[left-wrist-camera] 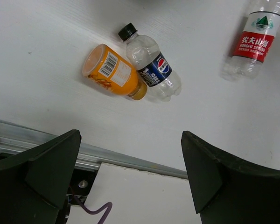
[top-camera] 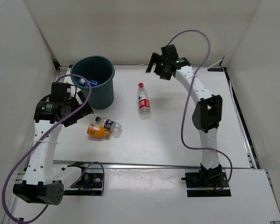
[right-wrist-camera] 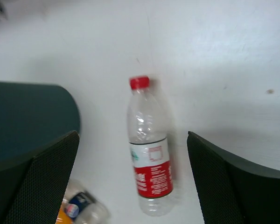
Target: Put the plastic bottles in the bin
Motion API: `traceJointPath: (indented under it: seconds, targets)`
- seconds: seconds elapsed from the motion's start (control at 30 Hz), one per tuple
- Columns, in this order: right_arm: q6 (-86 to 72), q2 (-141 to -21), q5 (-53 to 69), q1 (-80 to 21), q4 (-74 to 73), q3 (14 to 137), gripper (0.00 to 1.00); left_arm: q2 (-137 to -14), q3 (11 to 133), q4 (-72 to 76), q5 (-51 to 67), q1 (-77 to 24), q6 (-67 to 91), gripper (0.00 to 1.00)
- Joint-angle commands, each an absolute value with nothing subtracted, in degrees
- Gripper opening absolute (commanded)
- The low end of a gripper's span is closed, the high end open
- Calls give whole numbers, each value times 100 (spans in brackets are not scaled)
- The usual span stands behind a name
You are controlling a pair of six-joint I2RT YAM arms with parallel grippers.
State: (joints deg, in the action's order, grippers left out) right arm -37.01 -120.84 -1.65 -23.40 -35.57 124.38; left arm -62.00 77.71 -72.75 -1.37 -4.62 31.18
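Note:
The dark teal bin (top-camera: 106, 88) stands at the back left with a blue-label bottle (top-camera: 89, 82) inside. The red-cap, red-label bottle (top-camera: 143, 101) lies on the table's middle; in the right wrist view it (right-wrist-camera: 149, 168) lies below and between my fingers. The orange bottle (top-camera: 97, 131) and the small dark-label bottle (top-camera: 110, 124) lie touching near the front left, also seen in the left wrist view (left-wrist-camera: 113, 72) (left-wrist-camera: 152, 70). My left gripper (top-camera: 83, 111) (left-wrist-camera: 130, 172) is open and empty, just left of that pair. My right gripper (top-camera: 155, 63) (right-wrist-camera: 133, 177) is open and empty, raised beyond the red-cap bottle.
White walls enclose the table on the left, back and right. A metal rail (top-camera: 154, 165) (left-wrist-camera: 130, 156) runs along the near edge. The bin's wall (right-wrist-camera: 32, 116) shows left in the right wrist view. Purple cables loop from both arms.

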Motion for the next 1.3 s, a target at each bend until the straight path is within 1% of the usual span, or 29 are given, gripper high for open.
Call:
traceJointPath:
  seconds: [0.0, 0.17, 0.5, 0.6, 0.73, 0.8, 0.83, 0.9, 0.93, 1.03, 1.1, 1.13, 1.2, 1.27]
  targets:
    - [-3209, -12645, 396, -2575, -4113, 12928, 100, -6047, 7734, -7075, -9, -431, 3199, 100]
    - [-2813, -13147, 387, -2707, -4184, 12999, 100, -6047, 7805, -7198, -123, -431, 3252, 100]
    - [-2751, -13825, 800, -2979, -4236, 12876, 100, -6047, 7699, -7444, -237, -431, 3357, 100]
    - [-2751, -13992, 853, -2979, -4359, 12876, 95, -6047, 7699, -7515, -237, -431, 3410, 100]
    - [-2699, -14106, 791, -2979, -4412, 12735, 95, -5941, 7647, -7576, -237, -431, 3462, 100]
    - [-2698, -14167, 791, -2979, -4465, 12735, 92, -5889, 7586, -7629, -237, -431, 3515, 100]
    - [-2698, -14168, 791, -2979, -4526, 12735, 86, -5889, 7585, -7629, -237, -431, 3516, 100]
    - [-2698, -14168, 861, -2979, -4613, 12735, 80, -5828, 7585, -7629, -237, -431, 3568, 100]
    - [-2698, -14168, 861, -2979, -4614, 12735, 72, -5827, 7585, -7629, -237, -431, 3568, 100]
    - [-2751, -14002, 914, -2979, -4667, 12735, 56, -5827, 7585, -7576, -237, -431, 3568, 100]
    - [-2812, -13870, 975, -2910, -4667, 12919, 54, -5827, 7585, -7515, -237, -431, 3568, 100]
    - [-2865, -13704, 976, -2909, -4667, 13033, 50, -5827, 7585, -7445, -237, -431, 3568, 100]
    - [-2865, -13449, 1230, -2856, -4466, 13209, 50, -5879, 7585, -7357, -185, -431, 3621, 100]
    - [-2865, -12931, 1432, -2856, -4124, 13210, 50, -5880, 7585, -7277, -132, -431, 3621, 100]
